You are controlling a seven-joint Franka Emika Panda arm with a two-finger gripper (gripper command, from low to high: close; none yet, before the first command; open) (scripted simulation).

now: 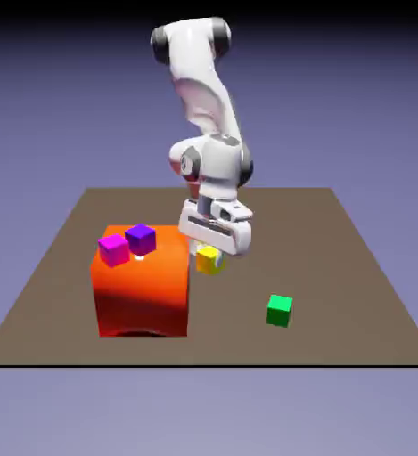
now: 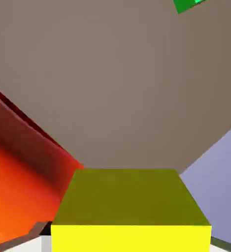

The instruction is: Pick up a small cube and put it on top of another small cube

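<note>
The small yellow cube [image 1: 209, 259] hangs well above the table, right of the large orange block, with my gripper [image 1: 209, 253] shut on it. In the hand view the yellow cube [image 2: 129, 206] fills the bottom middle and hides most of the fingers. A magenta cube [image 1: 113, 249] and a purple cube [image 1: 141, 238] sit side by side on top of the orange block [image 1: 141, 289]. A green cube [image 1: 279, 310] lies on the table at the exterior view's right, and its corner, the green cube [image 2: 186, 5], shows at the hand view's top edge.
The orange block [image 2: 23, 182] rises at the hand view's lower left, close beside the held cube. The brown table [image 1: 337, 267] ends near the front; its edge shows at the hand view's right.
</note>
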